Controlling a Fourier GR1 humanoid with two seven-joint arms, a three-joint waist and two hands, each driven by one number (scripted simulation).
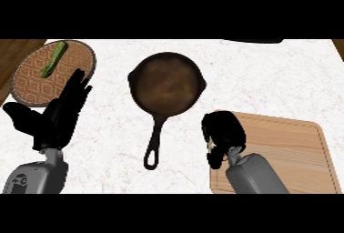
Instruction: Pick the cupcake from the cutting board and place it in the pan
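In the upper left of the head view: a round brown plate with a lattice pattern (30, 86), bearing one long green vegetable piece (53, 59).

Left of frame, below and partly over that plate: the left hand (57, 113), fingers straight and spread, at rest, holding nothing.

Centre: a dark round cast-iron pan (166, 84) with nothing in it, its handle pointing toward the lower edge, on the white marbled counter (269, 77).

Lower right: a pale rectangular wooden cutting board (289, 154).

At the board's left edge: the right hand (225, 129), fingers curled inward. A small pale patch (213, 145) shows among them. It is judged to be the cupcake, otherwise hidden in the grasp. Whether it is lifted off the board cannot be told.

Hazards, as judged: the grasp is unseen, so the cupcake may sit off-centre and slip or tip during the carry leftward. A low path could catch the pan's rim or handle. An early release would land it on the counter just beside the pan.
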